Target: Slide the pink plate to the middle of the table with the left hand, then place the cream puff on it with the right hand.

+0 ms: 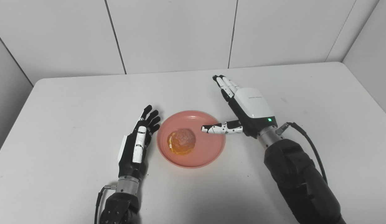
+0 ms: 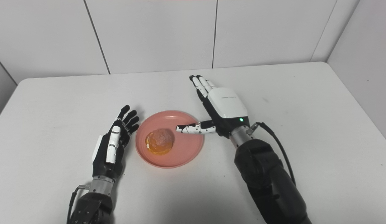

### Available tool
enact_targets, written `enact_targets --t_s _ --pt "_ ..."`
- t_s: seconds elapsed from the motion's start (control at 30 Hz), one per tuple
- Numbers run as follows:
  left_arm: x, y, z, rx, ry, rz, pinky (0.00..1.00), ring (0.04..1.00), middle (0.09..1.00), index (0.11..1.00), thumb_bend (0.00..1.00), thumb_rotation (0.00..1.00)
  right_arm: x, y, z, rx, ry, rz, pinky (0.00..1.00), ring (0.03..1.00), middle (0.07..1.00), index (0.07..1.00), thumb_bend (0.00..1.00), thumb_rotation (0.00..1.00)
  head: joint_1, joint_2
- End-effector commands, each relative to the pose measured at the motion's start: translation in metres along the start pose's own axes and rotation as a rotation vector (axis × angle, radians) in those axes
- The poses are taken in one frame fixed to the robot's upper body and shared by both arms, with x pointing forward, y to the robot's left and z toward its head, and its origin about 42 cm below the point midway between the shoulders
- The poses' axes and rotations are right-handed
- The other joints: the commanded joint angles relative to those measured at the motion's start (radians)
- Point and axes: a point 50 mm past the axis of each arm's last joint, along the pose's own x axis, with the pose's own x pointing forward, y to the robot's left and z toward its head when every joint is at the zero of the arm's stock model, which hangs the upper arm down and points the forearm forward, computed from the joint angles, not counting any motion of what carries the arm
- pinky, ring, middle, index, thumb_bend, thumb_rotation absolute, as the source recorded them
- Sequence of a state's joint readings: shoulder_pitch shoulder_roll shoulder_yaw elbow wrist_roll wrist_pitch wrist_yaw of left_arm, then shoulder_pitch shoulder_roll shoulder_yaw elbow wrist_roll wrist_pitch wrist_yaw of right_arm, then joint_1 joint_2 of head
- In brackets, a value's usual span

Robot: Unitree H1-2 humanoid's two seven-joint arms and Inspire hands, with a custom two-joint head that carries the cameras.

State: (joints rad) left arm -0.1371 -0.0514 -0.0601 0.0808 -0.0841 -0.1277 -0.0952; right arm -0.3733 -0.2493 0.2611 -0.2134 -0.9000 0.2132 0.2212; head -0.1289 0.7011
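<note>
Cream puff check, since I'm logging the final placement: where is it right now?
The cream puff sits on the pink plate, left of its centre, between the open left hand and the right hand.

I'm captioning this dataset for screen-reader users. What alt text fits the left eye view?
A cream puff sits on a pink plate near the middle of a white table. The robot's open left hand rests just left of the plate; its open right hand is at the right, thumb over the rim.
</note>
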Motion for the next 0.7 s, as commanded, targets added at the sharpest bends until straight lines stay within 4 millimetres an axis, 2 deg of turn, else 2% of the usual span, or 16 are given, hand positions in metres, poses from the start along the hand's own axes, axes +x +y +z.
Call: enact_targets --t_s 0.0,0.07,0.1,0.3,0.43,0.67 --pt "-0.032 0.003 -0.041 -0.022 0.151 0.028 0.89 0.895 0.905 0.902 0.39 1.0 -0.001 -0.008 -0.003 0.036 -0.035 -0.061 0.88 0.959 1.0 1.0 0.92 0.75 0.0 0.001" --pt "-0.032 0.004 -0.041 -0.019 0.148 0.027 0.89 0.896 0.906 0.902 0.39 1.0 -0.005 -0.004 -0.009 0.076 -0.014 -0.069 0.87 0.963 1.0 1.0 0.91 0.79 0.0 0.001" --pt "-0.032 0.004 -0.041 -0.018 0.145 0.027 0.89 0.895 0.905 0.901 0.39 1.0 -0.009 -0.001 -0.014 0.107 0.001 -0.081 0.83 0.954 1.0 1.0 0.9 0.83 0.0 0.001" --pt "-0.032 0.007 -0.038 -0.023 0.141 0.029 0.9 0.9 0.91 0.904 0.4 1.0 -0.038 0.019 -0.031 0.351 0.084 -0.178 0.77 0.938 1.0 1.0 0.86 0.96 -0.003 0.002" --pt "-0.033 0.01 -0.036 -0.028 0.134 0.037 0.91 0.905 0.915 0.909 0.4 1.0 -0.057 0.029 -0.035 0.481 0.124 -0.226 0.87 0.963 1.0 1.0 0.75 1.0 -0.005 0.001" --pt "-0.039 0.015 -0.035 -0.036 0.136 0.047 0.95 0.94 0.944 0.946 0.42 1.0 -0.076 0.056 -0.042 0.729 0.191 -0.196 0.93 0.976 1.0 1.0 0.68 1.0 0.012 0.003"
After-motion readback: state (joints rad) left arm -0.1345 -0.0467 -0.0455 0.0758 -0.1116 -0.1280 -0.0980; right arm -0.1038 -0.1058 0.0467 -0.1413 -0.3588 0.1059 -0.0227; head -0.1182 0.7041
